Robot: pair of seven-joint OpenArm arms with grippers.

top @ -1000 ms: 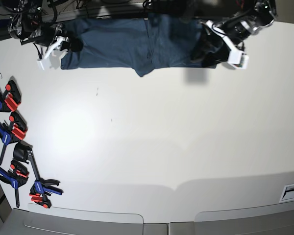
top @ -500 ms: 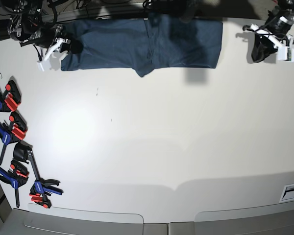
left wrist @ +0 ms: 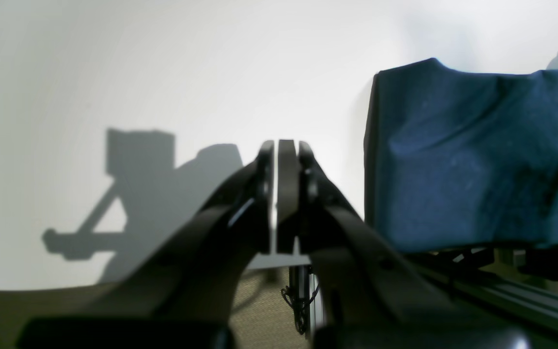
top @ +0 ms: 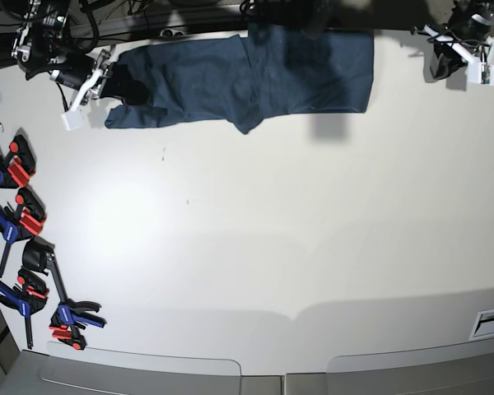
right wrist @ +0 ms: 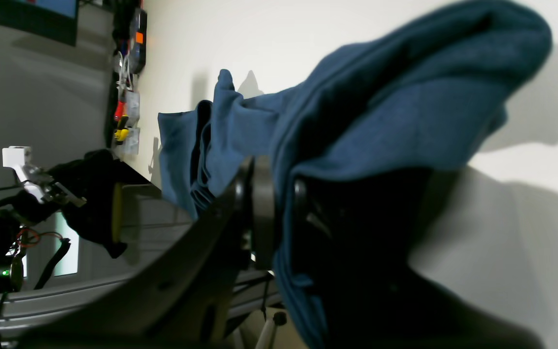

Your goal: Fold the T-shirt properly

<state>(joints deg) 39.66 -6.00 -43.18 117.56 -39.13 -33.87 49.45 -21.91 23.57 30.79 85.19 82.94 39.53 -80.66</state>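
1. Nearest in the base view, along the left edge of the white table (top: 255,247), a row of red, blue and black clamps (top: 25,239) runs from the near-left corner toward the middle of that edge
2. The broad middle of the table carries only a few tiny dark specks
3. At the far edge lies the T-shirt (top: 255,78), dark navy, spread sideways along that edge, with one small flap hanging toward the near side around its middle
4. At the far left, the right gripper (top: 107,82) is clamped on the T-shirt's left end; its wrist view shows the cloth (right wrist: 366,111) bunched and draped over the narrow jaws
5. At the far right corner, the left gripper (top: 457,58) hangs well apart from the T-shirt's right edge; its wrist view shows the fingers (left wrist: 286,194) pressed together with nothing between them, and the cloth's edge (left wrist: 472,160) off to one side
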